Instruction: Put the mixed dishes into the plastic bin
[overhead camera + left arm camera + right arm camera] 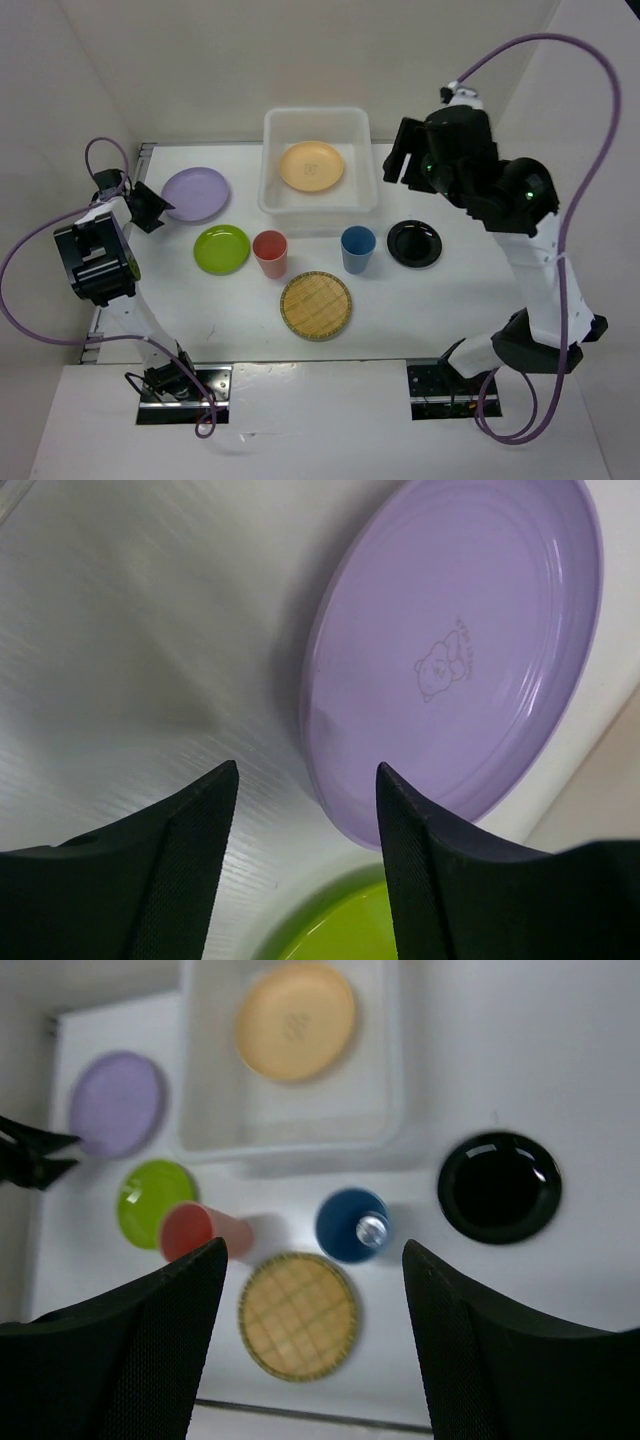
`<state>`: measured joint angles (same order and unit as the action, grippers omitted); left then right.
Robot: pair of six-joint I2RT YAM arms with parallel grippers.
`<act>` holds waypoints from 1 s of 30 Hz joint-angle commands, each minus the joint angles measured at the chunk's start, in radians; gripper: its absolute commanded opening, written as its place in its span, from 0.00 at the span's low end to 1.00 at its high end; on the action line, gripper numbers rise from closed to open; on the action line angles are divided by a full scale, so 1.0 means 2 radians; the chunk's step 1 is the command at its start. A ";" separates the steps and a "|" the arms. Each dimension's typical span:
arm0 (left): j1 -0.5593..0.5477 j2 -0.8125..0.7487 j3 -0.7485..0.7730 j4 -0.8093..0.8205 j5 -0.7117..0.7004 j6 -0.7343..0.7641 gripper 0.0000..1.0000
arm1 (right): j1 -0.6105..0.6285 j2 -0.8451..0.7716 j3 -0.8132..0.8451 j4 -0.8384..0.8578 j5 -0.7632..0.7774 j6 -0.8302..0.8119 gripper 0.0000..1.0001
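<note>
The translucent white plastic bin (272, 195) stands at the back of the table with the orange plate (311, 165) lying inside it. On the table lie the lilac plate (195, 193), the lime green plate (221, 248), the red cup (270, 252), the blue cup (358, 247), the black plate (414, 243) and the woven tan plate (316, 305). My left gripper (152, 207) is open and empty, low at the lilac plate's (460, 650) left edge. My right gripper (400, 162) is open and empty, raised high at the bin's right side, looking down on the bin (210, 1130) and dishes.
White walls enclose the table at the back and on both sides. A metal rail (143, 152) runs along the table's left edge. The arm bases (180, 385) sit at the near edge.
</note>
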<state>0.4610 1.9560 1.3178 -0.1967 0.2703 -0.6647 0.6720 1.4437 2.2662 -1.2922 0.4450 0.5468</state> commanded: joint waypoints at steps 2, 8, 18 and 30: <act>-0.003 0.019 0.018 0.014 -0.009 -0.017 0.64 | 0.004 -0.041 -0.126 0.017 0.019 0.017 0.76; -0.018 0.042 0.041 0.002 -0.027 -0.017 0.48 | 0.004 -0.096 -0.262 0.059 -0.003 0.039 0.76; -0.018 0.042 0.035 0.008 -0.043 -0.012 0.05 | -0.023 -0.114 -0.323 0.094 -0.032 0.036 0.76; -0.018 -0.105 0.048 -0.050 -0.124 -0.002 0.00 | -0.086 -0.150 -0.432 0.146 -0.079 0.007 0.76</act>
<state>0.4221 1.9186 1.3613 -0.3058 0.0879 -0.6827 0.5148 1.1851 1.4170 -1.0836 0.3145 0.5800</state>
